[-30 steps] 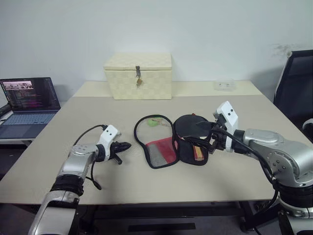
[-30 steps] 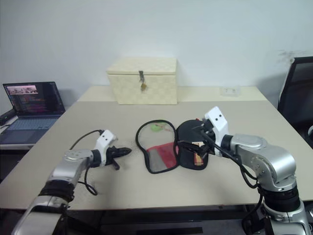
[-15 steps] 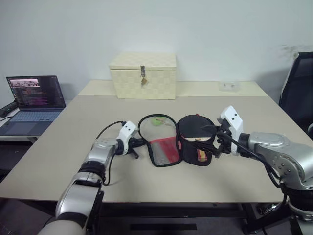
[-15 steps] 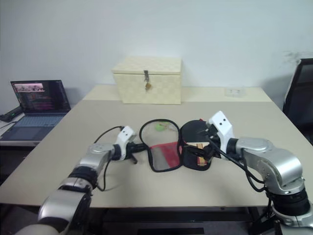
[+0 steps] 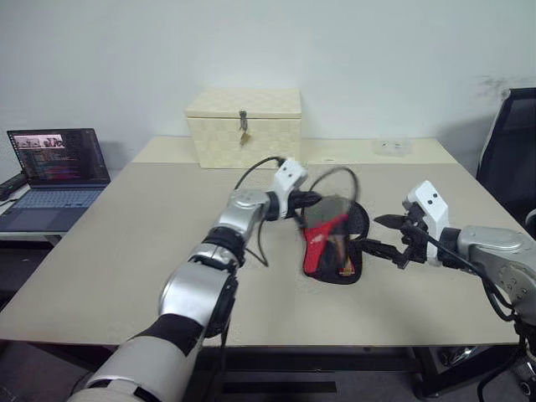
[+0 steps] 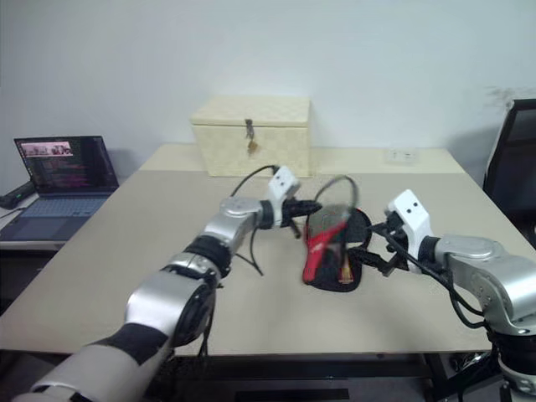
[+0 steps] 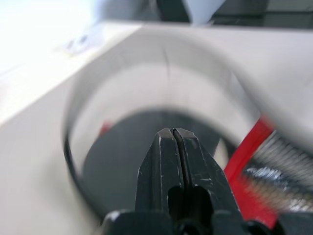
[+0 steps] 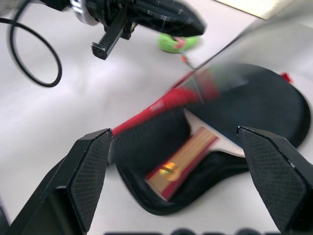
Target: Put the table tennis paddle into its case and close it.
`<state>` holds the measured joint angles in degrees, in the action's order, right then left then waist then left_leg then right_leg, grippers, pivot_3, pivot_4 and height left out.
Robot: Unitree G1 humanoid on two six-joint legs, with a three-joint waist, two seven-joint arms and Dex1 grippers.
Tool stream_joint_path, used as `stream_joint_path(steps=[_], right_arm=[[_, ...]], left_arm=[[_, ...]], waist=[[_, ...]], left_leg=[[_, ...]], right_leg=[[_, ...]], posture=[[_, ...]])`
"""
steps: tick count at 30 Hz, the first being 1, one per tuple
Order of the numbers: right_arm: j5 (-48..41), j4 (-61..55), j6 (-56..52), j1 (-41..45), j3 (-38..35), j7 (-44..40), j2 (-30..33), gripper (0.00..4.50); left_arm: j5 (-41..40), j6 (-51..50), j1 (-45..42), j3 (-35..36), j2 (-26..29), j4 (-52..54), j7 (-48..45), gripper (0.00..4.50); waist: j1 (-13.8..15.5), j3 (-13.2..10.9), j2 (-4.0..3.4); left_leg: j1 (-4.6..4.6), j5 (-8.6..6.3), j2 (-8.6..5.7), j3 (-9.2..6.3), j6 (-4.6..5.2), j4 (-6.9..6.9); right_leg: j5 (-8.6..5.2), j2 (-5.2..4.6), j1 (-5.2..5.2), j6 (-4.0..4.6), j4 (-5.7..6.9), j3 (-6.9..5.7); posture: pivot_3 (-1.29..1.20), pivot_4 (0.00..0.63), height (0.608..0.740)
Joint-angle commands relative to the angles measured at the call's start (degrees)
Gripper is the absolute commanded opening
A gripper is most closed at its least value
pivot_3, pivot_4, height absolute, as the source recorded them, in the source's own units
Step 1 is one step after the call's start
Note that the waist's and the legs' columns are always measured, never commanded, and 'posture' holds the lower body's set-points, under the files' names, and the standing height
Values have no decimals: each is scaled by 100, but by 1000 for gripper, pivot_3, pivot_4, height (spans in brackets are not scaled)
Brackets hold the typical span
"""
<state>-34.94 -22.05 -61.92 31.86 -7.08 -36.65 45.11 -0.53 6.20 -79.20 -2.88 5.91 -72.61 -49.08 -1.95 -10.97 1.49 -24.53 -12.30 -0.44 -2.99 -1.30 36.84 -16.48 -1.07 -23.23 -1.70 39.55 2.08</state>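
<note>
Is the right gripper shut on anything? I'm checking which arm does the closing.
No: the right gripper stands wide open, its fingers apart on either side of the paddle in the case.

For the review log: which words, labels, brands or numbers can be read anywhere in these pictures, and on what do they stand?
None can be read.
Laptop screen: lines of text, too small.
Case red panel: a mark, too blurred.
Table tennis paddle handle: a small gold mark, unreadable.
Cream woven box: a latch, no lettering.

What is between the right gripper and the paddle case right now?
Only bare table: in the left eye view the open right gripper sits just beside the case, nothing between them.
</note>
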Motion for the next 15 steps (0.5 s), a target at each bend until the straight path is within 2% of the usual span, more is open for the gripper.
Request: stream_joint_path(steps=[1, 7, 12, 15], right_arm=[[40, -2, 36, 100, -213, 141, 56, 4500], [237, 696, 66, 198, -257, 721, -397, 4500], [565, 1616, 170, 454, -105, 1227, -1003, 4500], [787, 2277, 380, 659, 9, 1340, -1336, 4500]], left_arm=[[65, 202, -174, 105, 4, -53, 108, 55], [-113, 304, 369, 279, 555, 196, -462, 55], [-416, 179, 1121, 450, 1124, 911, -1429, 55], [-624, -132, 1553, 561, 1405, 1522, -1649, 55]], waist=[[-22, 0, 0], [-55, 1, -1], [-58, -1, -3], [-36, -1, -3]], left_leg=[[5, 0, 1, 3, 0, -2], [13, 0, 4, 2, 0, 0], [18, 1, 5, -1, -1, 0], [17, 1, 4, -2, -1, 4]], right_leg=[[0, 2, 0, 0, 2, 6], [0, 4, 0, 0, 12, 18], [0, 2, -2, 2, 27, 21], [0, -1, -4, 2, 27, 23]], posture=[[0, 150, 740], [0, 150, 740], [0, 150, 740], [0, 150, 740]])
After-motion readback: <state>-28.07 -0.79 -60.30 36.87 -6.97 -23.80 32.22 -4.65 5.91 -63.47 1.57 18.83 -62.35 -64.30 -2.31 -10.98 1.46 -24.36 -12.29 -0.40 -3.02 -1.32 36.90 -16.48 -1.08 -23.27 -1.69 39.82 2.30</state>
